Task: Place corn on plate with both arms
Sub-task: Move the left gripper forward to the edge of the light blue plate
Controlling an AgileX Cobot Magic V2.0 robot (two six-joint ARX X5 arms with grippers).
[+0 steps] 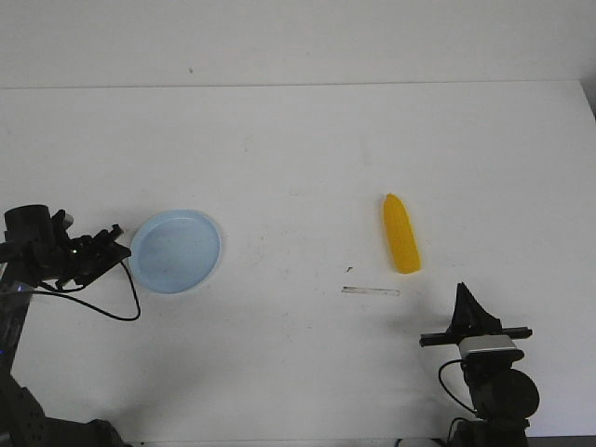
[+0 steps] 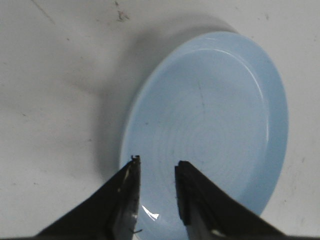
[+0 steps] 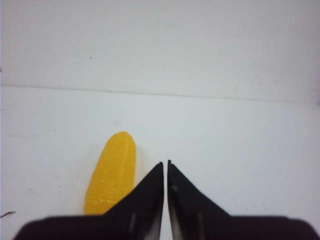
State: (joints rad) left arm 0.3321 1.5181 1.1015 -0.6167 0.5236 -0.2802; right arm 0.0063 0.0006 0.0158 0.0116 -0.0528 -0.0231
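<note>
Corn (image 1: 401,246) untouched; right tool (image 3: 165,167) closed, empty; left tool (image 2: 156,167) slightly parted, seemingly over plate (image 2: 250,90).

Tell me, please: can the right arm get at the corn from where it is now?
Probably yes. The corn lies alone on the table, just ahead of the right tool, with nothing between them. That tool's fingers are together, so it must open first.

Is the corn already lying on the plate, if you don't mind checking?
No, the corn lies on the bare table, well apart from the plate.
</note>
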